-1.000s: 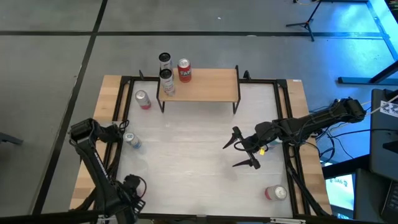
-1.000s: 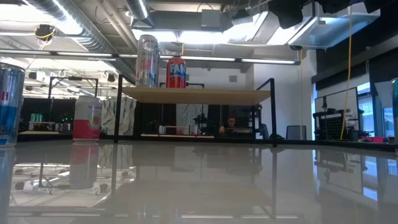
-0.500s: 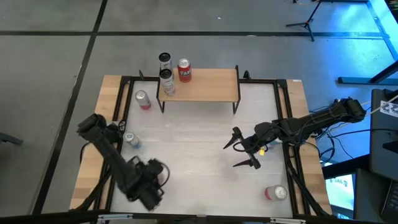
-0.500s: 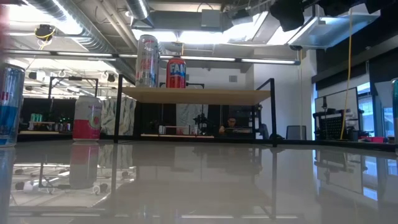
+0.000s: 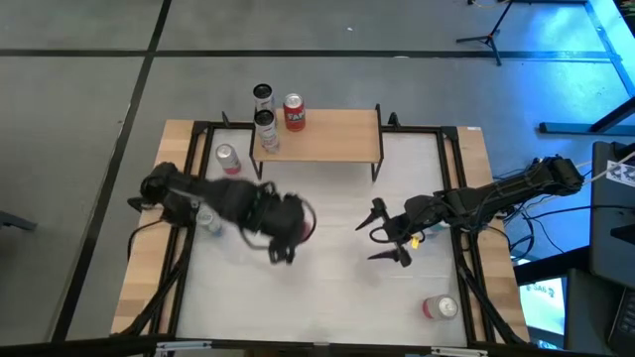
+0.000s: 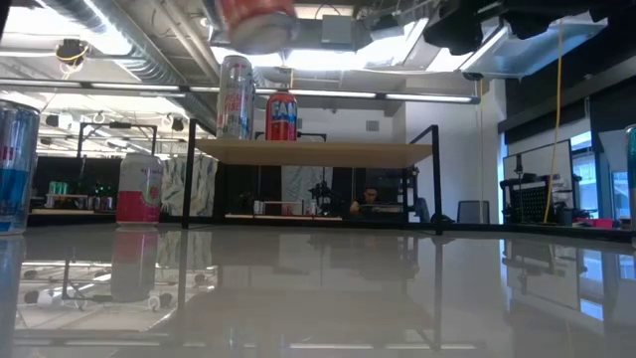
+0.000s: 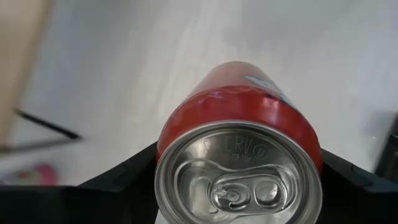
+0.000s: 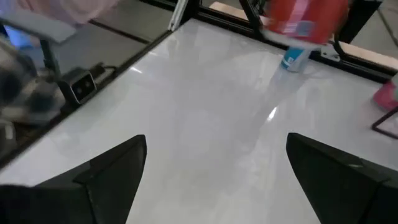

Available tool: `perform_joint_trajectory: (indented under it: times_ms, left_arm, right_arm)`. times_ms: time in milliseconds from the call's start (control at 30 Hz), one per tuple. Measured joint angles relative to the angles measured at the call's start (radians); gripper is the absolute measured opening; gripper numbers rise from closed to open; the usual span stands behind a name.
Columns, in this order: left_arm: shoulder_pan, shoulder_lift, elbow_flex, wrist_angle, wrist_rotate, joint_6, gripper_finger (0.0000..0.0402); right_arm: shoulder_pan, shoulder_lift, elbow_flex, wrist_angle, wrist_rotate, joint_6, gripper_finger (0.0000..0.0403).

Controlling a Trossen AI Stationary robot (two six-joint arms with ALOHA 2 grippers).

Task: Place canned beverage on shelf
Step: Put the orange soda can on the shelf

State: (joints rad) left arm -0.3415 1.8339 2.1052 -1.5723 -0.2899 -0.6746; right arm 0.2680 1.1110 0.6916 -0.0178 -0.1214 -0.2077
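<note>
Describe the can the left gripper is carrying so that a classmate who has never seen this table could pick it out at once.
Start at the wooden shelf at the table's far edge, then come forward to the left gripper over the middle of the white tabletop. It holds a red can. Unlike every other can, it is held in the air, not standing on the table or shelf.

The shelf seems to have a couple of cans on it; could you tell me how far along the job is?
Done: two silver cans and a red can stand on the shelf. In hand: the left gripper holds a red can above the table, short of the shelf. Left: placing it; more cans remain on the table. The right gripper waits open.
</note>
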Motion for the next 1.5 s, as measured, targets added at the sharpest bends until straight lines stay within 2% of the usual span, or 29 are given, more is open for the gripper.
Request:
perform_joint_trajectory:
  times_ms: [300,533,733,933,1500]
  left_arm:
    - [0.261,0.0,0.133,-0.001,0.02,0.4,0.028]
    - [0.425,0.0,0.212,-0.001,0.024,0.617,0.0281]
    - [0.559,0.007,0.223,0.0,0.108,0.703,0.0281]
    - [0.634,0.052,0.223,0.001,0.123,0.786,0.0281]
    - [0.725,0.181,0.206,0.004,0.118,0.864,0.0282]
  right_arm:
    - [0.0,0.0,0.0,0.0,0.085,-0.045,0.0381]
    - [0.0,0.0,0.0,0.001,0.136,-0.045,0.0381]
    - [0.0,0.0,0.0,0.002,0.157,-0.035,0.0381]
    - [0.0,0.0,0.0,0.006,0.159,-0.033,0.0381]
    - [0.0,0.0,0.0,-0.001,0.157,-0.033,0.0381]
